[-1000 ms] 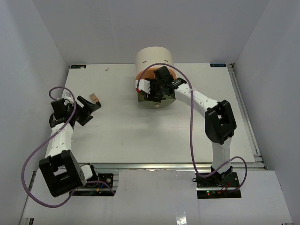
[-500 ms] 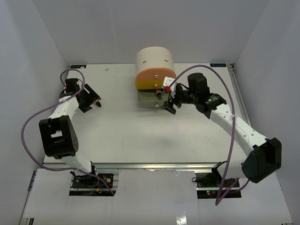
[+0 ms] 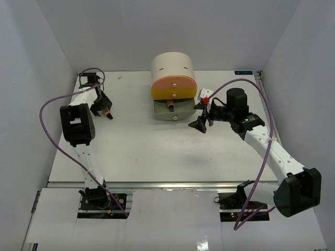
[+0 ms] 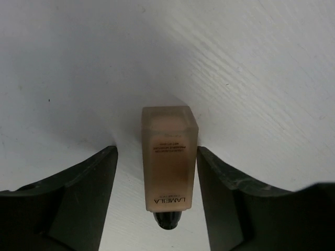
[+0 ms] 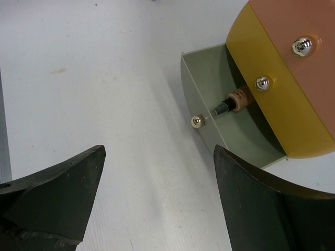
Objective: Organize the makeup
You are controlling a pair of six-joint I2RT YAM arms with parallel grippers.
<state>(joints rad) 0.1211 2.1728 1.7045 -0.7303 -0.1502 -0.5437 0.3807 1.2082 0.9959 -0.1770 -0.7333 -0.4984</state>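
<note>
A tan makeup bottle (image 4: 168,157) with a dark cap lies flat on the white table between my left gripper's (image 4: 157,154) fingers. The jaws are open, with a gap showing on each side of it, the right one thin. In the top view this bottle (image 3: 107,112) is at the far left, under the left gripper (image 3: 101,108). A second tan bottle (image 5: 236,100) lies inside the open green drawer (image 5: 201,89), and also shows from above (image 3: 168,104). My right gripper (image 3: 201,115) hangs open and empty to the right of that drawer, over bare table (image 5: 157,157).
The cream drawer unit (image 3: 172,65) stands at the back centre, with peach (image 3: 174,83) and yellow (image 3: 172,94) fronts shut above the pulled-out green drawer (image 3: 180,114). A small white speck (image 3: 120,77) lies near the back edge. Grey walls close both sides.
The right gripper drew back to the right from the green drawer and opened wider, leaving a bottle inside. The left gripper moved down and back over the tan bottle and its jaws narrowed around it.
</note>
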